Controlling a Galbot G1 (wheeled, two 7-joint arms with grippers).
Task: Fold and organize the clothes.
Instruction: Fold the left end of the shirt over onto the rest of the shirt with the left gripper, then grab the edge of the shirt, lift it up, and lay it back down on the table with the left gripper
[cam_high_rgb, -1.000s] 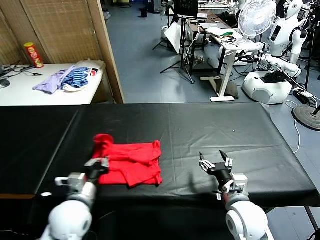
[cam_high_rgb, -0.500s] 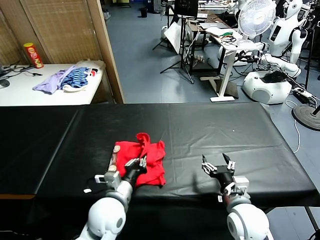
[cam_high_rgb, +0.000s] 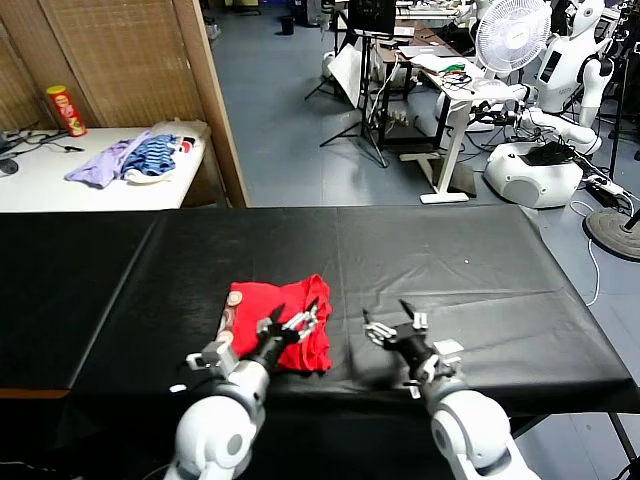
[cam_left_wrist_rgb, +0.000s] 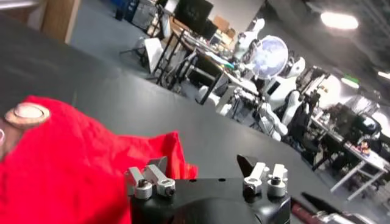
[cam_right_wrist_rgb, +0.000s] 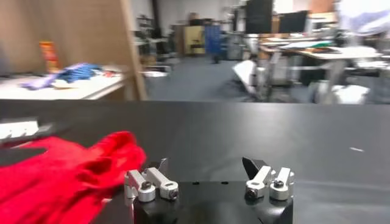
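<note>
My left gripper (cam_high_rgb: 293, 326) is spread wide, holding nothing, right over the red shirt (cam_high_rgb: 272, 310) bunched on the black table (cam_high_rgb: 450, 260). My right gripper (cam_high_rgb: 396, 330) is wide too, empty, just beside the shirt.

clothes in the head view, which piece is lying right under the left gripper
The red T-shirt on the black table, beneath the left gripper; the lilac and blue-striped clothes lie heaped on the far white table.

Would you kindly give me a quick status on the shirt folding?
Left gripper open over the red T-shirt. Right gripper open, beside it, empty. Shirt bunched on the black table, nothing blocking.
</note>
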